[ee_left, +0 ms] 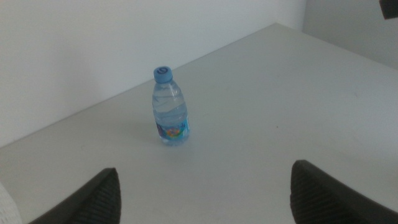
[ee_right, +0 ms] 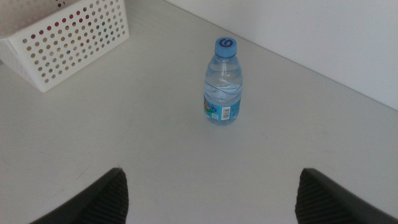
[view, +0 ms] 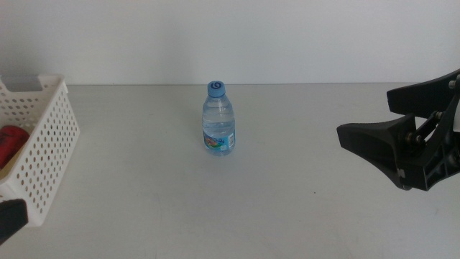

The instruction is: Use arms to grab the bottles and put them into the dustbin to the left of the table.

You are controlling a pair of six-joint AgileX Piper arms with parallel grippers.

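You see one water bottle (view: 218,119) upright on the surface (view: 287,180), nothing around it. One dustbin (view: 43,144) at nine o'clock holds one red can (view: 11,139). Right claw (view: 374,119) at three o'clock and left claw (ee_left: 205,193) are both released.

no words or numbers can be read anywhere. the water bottle (view: 218,119) wears a blue label with a red and yellow patch, its print too small to make out. in the right wrist view the label (ee_right: 222,111) shows a white barcode panel, its digits unreadable. the blue cap (ee_right: 226,45) carries a raised swirl mark, not a legible letter. the red can (view: 10,140) in the dustbin (view: 49,144) shows no readable print.
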